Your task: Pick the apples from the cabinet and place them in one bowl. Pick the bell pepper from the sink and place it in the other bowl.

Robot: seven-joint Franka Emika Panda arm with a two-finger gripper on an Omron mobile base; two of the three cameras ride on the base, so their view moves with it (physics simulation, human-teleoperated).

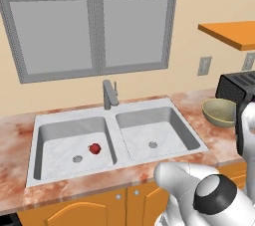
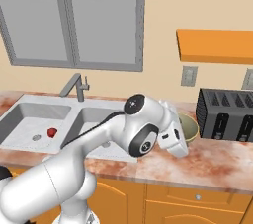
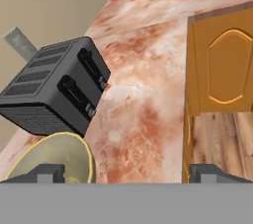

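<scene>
The dark-red bell pepper [image 1: 94, 148] [image 2: 52, 132] lies in the left basin of the marbled sink [image 1: 149, 120] [image 2: 29, 114], near its drain. An olive-green bowl [image 1: 219, 111] [image 2: 191, 128] [image 3: 54, 156] with a tan inside stands on the counter right of the sink, beside the toaster. My gripper [image 3: 129, 174] hangs over the counter by that bowl, open, its fingertips [image 3: 49, 172] wide apart with nothing between them. In the right base view the hand [image 2: 174, 139] covers part of the bowl. The orange cabinet [image 1: 231, 33] [image 2: 215, 45] hangs above on the right. The apples are out of view.
A black toaster [image 1: 239, 86] [image 2: 225, 114] [image 3: 54, 87] stands behind the bowl against the wall. The grey faucet [image 1: 109, 94] [image 2: 74, 87] rises behind the sink. Marbled counter [image 3: 143, 94] stretches right of the bowl, with orange base cupboards [image 3: 222, 65] below its edge.
</scene>
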